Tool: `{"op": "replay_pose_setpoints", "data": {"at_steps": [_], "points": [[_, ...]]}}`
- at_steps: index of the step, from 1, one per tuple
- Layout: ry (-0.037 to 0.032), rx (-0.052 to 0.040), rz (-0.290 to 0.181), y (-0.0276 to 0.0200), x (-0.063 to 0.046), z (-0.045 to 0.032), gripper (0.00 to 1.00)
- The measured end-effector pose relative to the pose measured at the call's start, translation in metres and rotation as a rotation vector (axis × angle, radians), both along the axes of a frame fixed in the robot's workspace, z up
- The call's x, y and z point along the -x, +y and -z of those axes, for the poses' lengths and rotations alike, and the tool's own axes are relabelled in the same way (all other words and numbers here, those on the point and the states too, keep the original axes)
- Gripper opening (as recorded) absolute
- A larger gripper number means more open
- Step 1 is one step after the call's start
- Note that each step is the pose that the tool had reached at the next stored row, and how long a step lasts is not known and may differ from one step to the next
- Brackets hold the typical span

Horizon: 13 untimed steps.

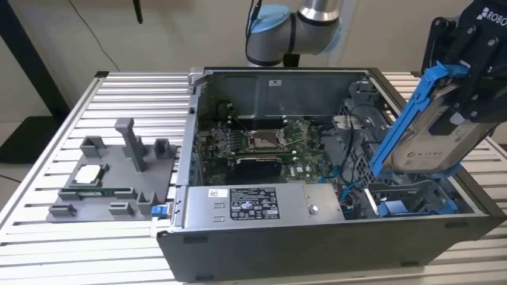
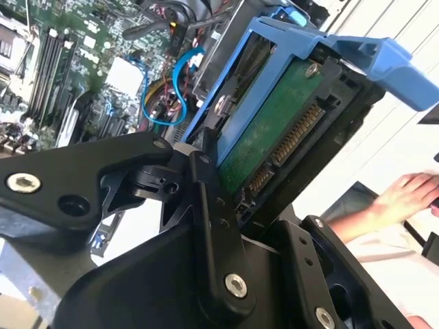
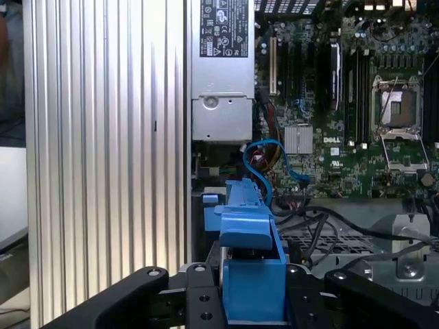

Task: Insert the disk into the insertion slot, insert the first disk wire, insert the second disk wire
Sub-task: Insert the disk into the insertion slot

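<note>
**Disk held upright above its bay, not yet seated**

Nearest in the exterior view, the grey power-supply box (image 1: 262, 203) lies along the near wall of the open computer case (image 1: 333, 252), which stands on a slatted metal table (image 1: 47, 237). Just beside the box, in the case's near corner on the exterior view's right, is the insertion slot (image 1: 412, 199), grey with blue rails and unoccupied.

The disk (image 1: 434, 139) hangs directly above that corner, clear of the slot, so the first step looks begun but not done. It is about upright, lower end toward the slot and upper end in the gripper. That position probably lets its blue carrier (image 1: 400, 119) meet the rails end-on rather than flat.

The gripper (image 1: 469, 98) is clamped across the disk near its upper end. In the second wrist view a black finger (image 2: 206, 185) presses the carrier's edge beside the green circuit board. This hold leaves the lower end free.

Further in, a loose blue cable (image 3: 264, 154) curls above the motherboard (image 1: 262, 142), apparently not joined to the disk.

Behind the case's far wall rises the arm (image 1: 305, 21). The gripper stands over the case's edge on the exterior view's right, pointing almost straight down.
</note>
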<state>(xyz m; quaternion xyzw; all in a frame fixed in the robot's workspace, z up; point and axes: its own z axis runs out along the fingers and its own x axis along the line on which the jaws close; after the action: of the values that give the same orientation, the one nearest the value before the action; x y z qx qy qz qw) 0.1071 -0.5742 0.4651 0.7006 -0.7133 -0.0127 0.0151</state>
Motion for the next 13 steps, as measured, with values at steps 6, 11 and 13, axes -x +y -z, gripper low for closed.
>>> {"op": "replay_pose_setpoints", "data": {"at_steps": [6,11,13], "points": [[0.0,0.0001,0.0,0.0,-0.0026,0.0041,0.33],[0.0,0.0,0.0,0.0,-0.0029,0.0052,0.33],[0.0,-0.0003,0.0,0.0,-0.0029,0.0059,0.33]]}}
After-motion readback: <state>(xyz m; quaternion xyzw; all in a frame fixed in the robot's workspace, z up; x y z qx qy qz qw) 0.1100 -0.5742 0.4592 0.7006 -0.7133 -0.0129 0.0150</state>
